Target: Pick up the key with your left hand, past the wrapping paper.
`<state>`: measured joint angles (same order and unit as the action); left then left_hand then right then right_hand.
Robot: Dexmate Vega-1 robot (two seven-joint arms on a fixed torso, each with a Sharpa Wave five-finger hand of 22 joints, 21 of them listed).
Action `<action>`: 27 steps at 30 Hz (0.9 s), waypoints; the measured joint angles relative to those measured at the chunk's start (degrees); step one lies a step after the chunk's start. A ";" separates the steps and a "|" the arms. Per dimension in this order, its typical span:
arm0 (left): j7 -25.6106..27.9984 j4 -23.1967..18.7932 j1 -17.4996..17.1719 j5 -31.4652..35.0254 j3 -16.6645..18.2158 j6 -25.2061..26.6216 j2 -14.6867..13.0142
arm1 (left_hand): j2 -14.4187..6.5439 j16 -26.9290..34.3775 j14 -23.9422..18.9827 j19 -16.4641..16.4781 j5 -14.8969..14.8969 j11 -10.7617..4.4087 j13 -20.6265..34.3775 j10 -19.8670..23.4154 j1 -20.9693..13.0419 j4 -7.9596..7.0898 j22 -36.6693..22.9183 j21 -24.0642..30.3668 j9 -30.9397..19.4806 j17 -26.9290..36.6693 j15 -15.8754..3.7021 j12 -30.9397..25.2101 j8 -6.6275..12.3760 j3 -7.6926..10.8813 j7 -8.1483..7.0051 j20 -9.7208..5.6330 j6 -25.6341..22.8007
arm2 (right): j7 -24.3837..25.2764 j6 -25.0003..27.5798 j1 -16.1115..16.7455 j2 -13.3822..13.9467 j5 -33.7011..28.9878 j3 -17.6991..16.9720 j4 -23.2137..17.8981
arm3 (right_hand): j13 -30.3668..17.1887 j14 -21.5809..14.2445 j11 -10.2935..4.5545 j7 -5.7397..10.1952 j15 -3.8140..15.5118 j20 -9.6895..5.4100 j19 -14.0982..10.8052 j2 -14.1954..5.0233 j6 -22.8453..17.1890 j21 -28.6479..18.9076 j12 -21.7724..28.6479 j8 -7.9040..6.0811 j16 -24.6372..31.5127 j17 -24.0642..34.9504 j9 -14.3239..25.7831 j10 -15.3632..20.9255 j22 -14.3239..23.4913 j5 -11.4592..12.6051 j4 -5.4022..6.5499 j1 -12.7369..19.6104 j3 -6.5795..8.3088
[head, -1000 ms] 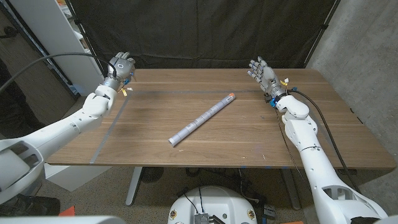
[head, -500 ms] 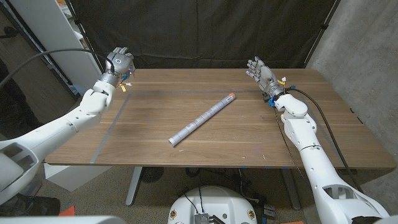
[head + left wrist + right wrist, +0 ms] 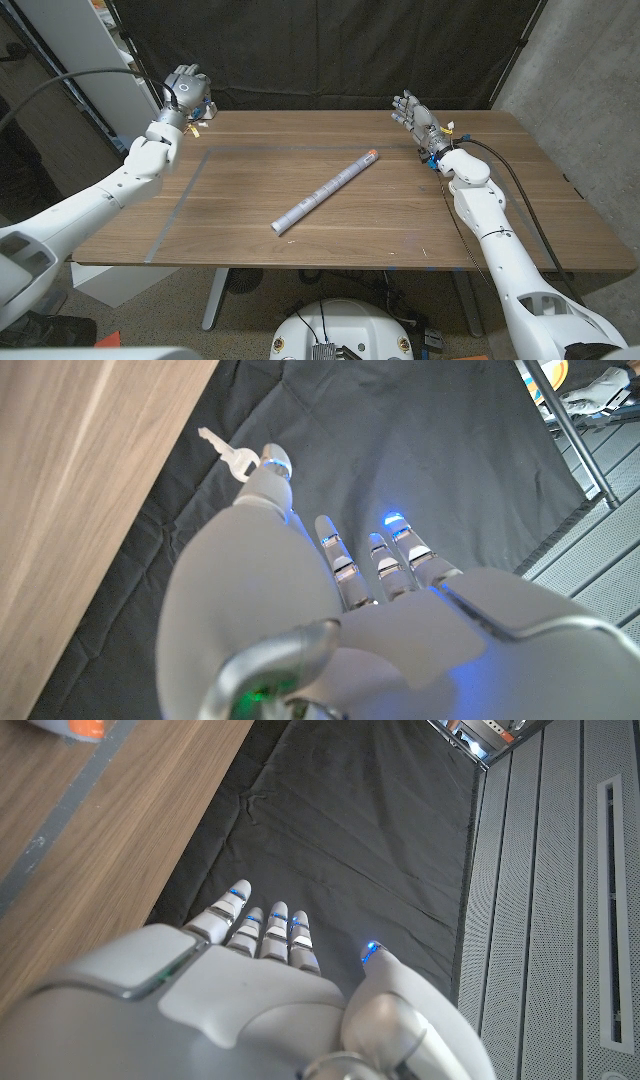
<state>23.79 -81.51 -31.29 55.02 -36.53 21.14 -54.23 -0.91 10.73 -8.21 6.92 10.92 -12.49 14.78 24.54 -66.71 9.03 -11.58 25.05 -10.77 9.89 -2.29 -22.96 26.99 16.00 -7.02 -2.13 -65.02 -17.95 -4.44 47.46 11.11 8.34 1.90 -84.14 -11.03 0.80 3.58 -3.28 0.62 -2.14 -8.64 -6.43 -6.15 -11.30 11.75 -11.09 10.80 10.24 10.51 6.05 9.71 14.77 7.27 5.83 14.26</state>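
The key (image 3: 228, 457) is pinched at the tips of the left hand (image 3: 188, 95), held above the table's (image 3: 400, 215) far left corner, its blade pointing out from the fingertips toward the table edge. The wrapping paper (image 3: 326, 191) lies diagonally mid-table, well apart, nearer the robot than that hand. The right hand (image 3: 415, 115) hovers over the far right edge, fingers spread, holding nothing.

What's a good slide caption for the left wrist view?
Left hand pinches a small silver key beyond the wooden table's edge.
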 measured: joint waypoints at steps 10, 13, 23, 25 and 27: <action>-1.30 -2.43 -1.11 -1.46 2.22 0.56 -0.37 | 0.07 0.00 0.00 0.00 0.00 0.30 0.28 0.31 -0.07 0.00 0.00 0.00 -0.46 0.00 0.00 0.00 -0.44 0.00 0.19 0.00 -0.19 | 0.08 0.22 -0.36 0.12 -0.39 0.70 0.23 | 0.00 -0.31 0.00 0.00 -0.32 0.00 0.00 0.00 0.00 0.00 0.00 0.00 0.00 0.00 0.00 0.00 0.00 0.00 0.00 0.00 0.00; -1.38 -2.94 -1.40 -1.97 2.93 0.75 -0.37 | 0.07 0.00 0.00 0.00 0.00 0.30 0.28 0.31 -0.06 0.00 0.00 0.00 -0.45 0.00 0.00 0.00 -0.44 0.00 0.19 0.00 -0.19 | 0.18 0.37 -0.37 0.11 -0.43 0.77 0.23 | 0.00 -0.31 0.00 0.00 -0.32 0.00 0.00 0.00 0.00 0.00 0.00 0.00 0.00 0.00 0.00 0.00 0.00 0.00 0.00 0.00 0.00; -1.24 -4.52 -2.67 -4.87 5.57 1.36 -0.12 | -0.16 0.00 0.00 0.00 -0.41 0.01 0.28 0.62 -0.29 0.00 0.00 0.00 -0.75 0.00 0.00 0.00 -0.46 0.00 0.50 -0.01 0.12 | 0.50 0.76 -0.31 -0.02 -0.64 1.04 -0.20 | 0.00 -0.31 0.01 -0.10 -0.32 -0.01 -0.01 0.00 -0.51 0.00 0.00 0.00 0.00 0.00 0.00 0.62 0.00 0.00 0.00 0.00 0.00; -1.15 -4.73 -2.84 -5.35 5.91 1.40 -0.10 | -0.16 0.00 0.00 0.00 -0.41 0.01 0.28 0.62 -0.29 0.00 0.00 0.00 -0.84 0.00 0.00 0.00 -0.51 0.00 0.50 0.00 0.12 | 0.55 0.82 -0.27 -0.03 -0.68 1.10 -0.35 | 0.00 -0.31 0.01 -0.10 -0.31 -0.23 -0.23 0.00 -0.51 0.00 0.00 0.00 0.00 0.00 0.00 0.61 0.00 0.00 0.00 0.00 0.00; -1.00 -5.02 -3.08 -5.86 6.46 1.41 -0.06 | -0.16 0.00 0.00 0.00 -0.41 0.22 0.27 0.84 -0.29 0.00 0.00 0.00 -0.90 0.00 0.00 0.00 -0.66 0.00 0.51 0.00 0.12 | 0.69 0.96 -0.19 -0.03 -0.81 1.13 -0.54 | 0.00 -0.31 0.01 -0.10 -0.31 -0.22 -0.22 0.00 -0.51 0.00 0.00 0.00 0.00 0.00 0.00 0.61 0.00 0.00 0.00 0.00 0.00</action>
<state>22.79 -86.53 -34.38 49.16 -30.07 22.55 -54.29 -1.07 10.73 -8.21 6.92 10.51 -12.27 15.05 25.37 -67.01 9.03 -11.58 25.05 -11.67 9.89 -2.29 -22.96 26.33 16.00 -6.52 -2.14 -64.90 -17.25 -3.48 47.27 11.08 7.52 3.04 -84.68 -11.03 0.50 3.59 -3.38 0.31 -2.37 -8.87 -6.43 -6.66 -11.30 11.75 -11.09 10.80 10.24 10.51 6.66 9.71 14.77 7.27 5.83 14.25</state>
